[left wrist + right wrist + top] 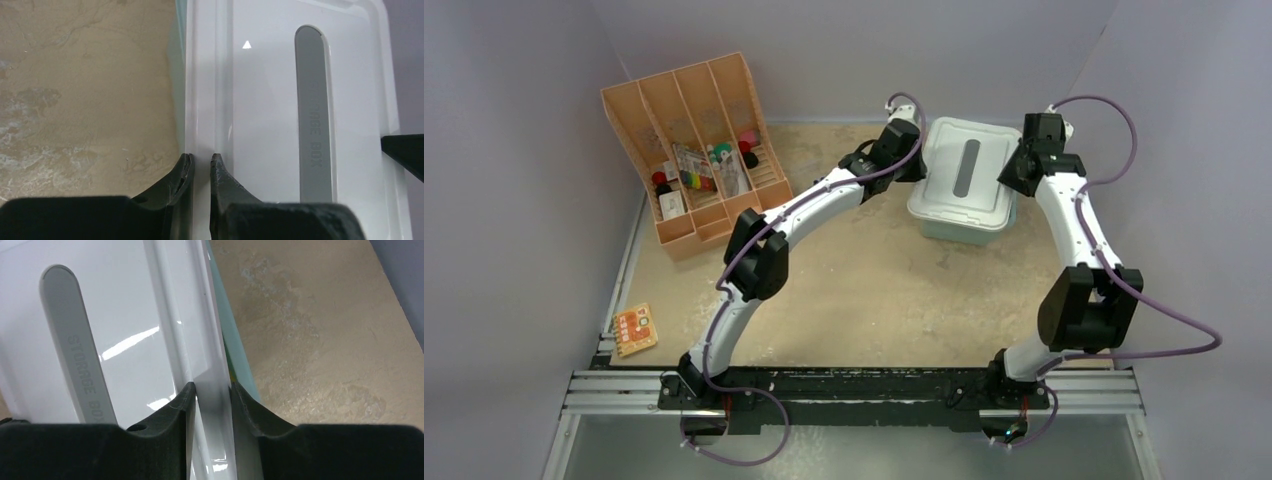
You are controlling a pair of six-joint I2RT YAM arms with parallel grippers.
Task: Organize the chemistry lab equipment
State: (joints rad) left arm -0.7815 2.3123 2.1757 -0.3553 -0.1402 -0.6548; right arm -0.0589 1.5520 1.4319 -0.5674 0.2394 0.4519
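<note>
1. From above: a storage box [959, 228] sits toward the far edge of the tabletop [874, 280], right of centre, with its lid [949, 150] on. The left hand [914, 165] is at the lid's left side and the right hand [1016, 170] at its right – one on each side, I'd judge, so the lid can come up level. The lab equipment I can see is elsewhere: small loose items [694, 175] stand in the orange organizer [686, 120] at the far-left corner, and a small spiral notebook lies at the near-left edge. What the box holds is hidden.

2. Left wrist: the left hand [201, 165] is pressed together on the lid's [260, 100] raised left rim, the fingers pinching it from both sides.

3. Right wrist: the right hand [209, 395] straddles the opposite rim, which fills the gap between its fingers – a pinch, as far as I can tell. The box's greenish wall [240, 355] shows just under the rim, so the lid looks barely lifted, if at all.
</note>
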